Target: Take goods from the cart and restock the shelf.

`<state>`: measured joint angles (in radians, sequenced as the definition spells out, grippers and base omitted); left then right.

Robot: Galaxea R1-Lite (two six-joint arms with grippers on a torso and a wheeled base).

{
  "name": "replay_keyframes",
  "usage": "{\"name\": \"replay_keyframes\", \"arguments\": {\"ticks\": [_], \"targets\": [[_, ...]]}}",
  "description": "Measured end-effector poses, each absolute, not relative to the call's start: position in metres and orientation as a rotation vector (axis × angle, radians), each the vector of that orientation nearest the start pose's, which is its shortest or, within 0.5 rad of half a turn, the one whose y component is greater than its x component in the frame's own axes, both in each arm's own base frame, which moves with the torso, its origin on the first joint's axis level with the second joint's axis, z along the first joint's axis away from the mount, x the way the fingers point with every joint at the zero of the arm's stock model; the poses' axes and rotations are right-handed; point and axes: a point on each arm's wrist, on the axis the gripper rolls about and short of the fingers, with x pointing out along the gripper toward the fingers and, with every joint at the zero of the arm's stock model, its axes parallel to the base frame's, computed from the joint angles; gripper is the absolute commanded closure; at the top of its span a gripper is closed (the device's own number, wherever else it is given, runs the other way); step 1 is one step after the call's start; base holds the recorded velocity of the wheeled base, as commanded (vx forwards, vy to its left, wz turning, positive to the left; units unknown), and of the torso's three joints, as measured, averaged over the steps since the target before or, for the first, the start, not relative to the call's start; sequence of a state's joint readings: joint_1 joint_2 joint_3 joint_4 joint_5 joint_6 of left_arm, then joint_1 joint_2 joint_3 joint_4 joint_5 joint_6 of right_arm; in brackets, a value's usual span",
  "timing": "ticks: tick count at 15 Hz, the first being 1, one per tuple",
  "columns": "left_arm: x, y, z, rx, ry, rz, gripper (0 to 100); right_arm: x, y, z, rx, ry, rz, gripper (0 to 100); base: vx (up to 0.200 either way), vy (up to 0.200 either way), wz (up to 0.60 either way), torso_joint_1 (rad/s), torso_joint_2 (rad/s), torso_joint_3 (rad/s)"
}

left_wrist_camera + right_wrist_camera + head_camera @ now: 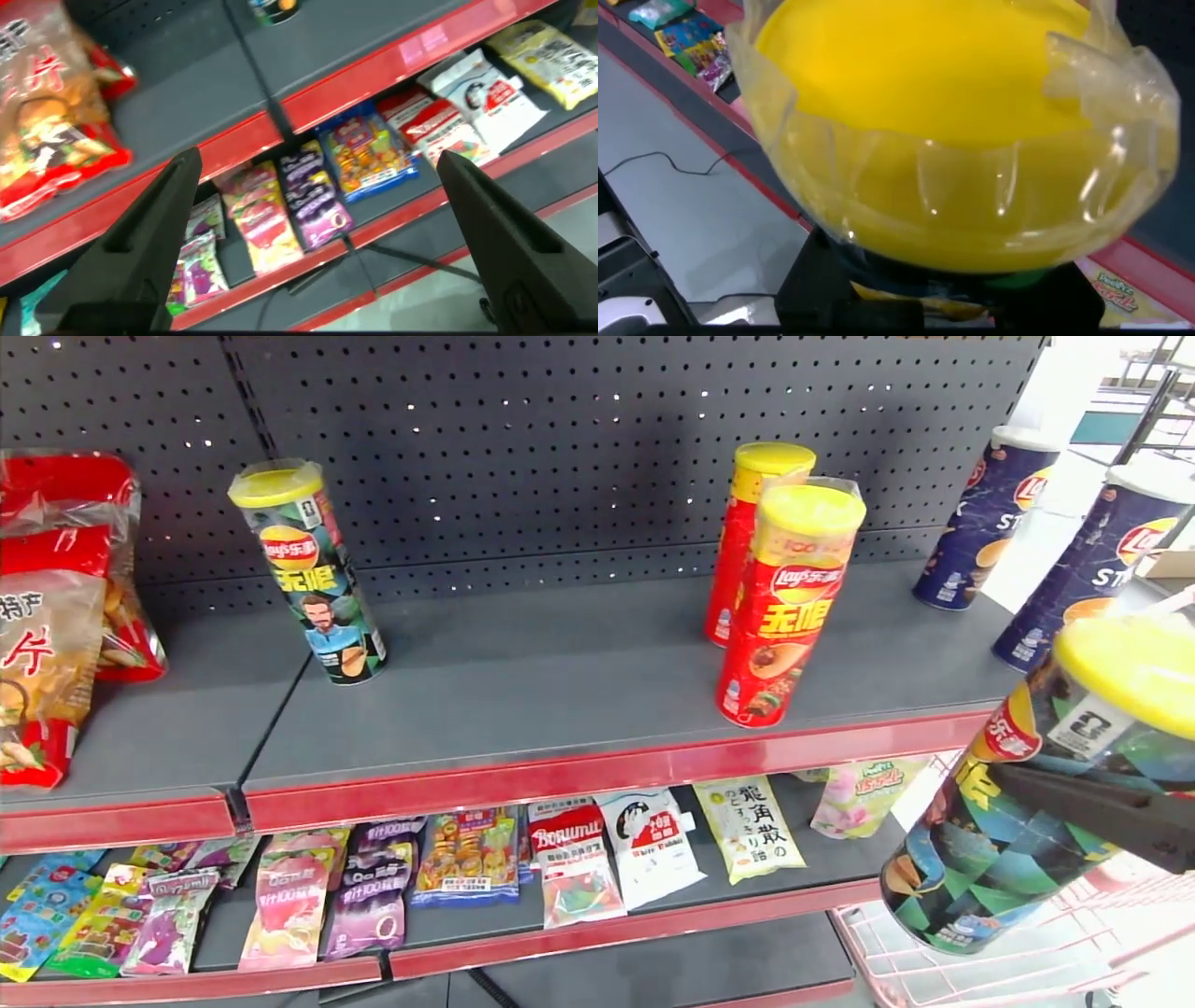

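Restock under way: one can lifted, none of this load on the shelf yet.

The dark grey metal shelf with a red front edge (597,770) has a wide bare stretch in the middle of its upper tier, so I judge most of the stocking is left. The pink wire cart (934,961) sits low at the robot's right. Above it the right gripper (1088,803) pinches a green-and-black chip can with a yellow lid (1018,784), tilted and well short of the tier. A matching green can (310,574) stands at the back left, the likely spot. Two red chip cans (789,607) and two dark blue chip cans (980,518) stand between the held can and it, so the carry probably must clear them. Red snack bags (56,616) fill the far left, and flat candy packets (373,887) line the lower tier. The left gripper (318,243) hangs over those packets, fingers spread and holding nothing.
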<state>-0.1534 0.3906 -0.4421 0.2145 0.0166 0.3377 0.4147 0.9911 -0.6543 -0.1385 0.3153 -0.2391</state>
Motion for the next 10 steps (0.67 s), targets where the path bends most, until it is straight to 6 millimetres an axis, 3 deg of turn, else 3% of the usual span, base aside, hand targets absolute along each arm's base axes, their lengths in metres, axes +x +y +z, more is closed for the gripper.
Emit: {"name": "replay_keyframes", "arguments": {"ticks": [10], "targets": [[-0.0061,0.0013,0.1826,0.350,0.134,-0.162,0,0.1119,0.0571,0.2457,-0.236,0.111,0.752,100,0.000,0.200,0.00,0.003,0.00,0.000]]}}
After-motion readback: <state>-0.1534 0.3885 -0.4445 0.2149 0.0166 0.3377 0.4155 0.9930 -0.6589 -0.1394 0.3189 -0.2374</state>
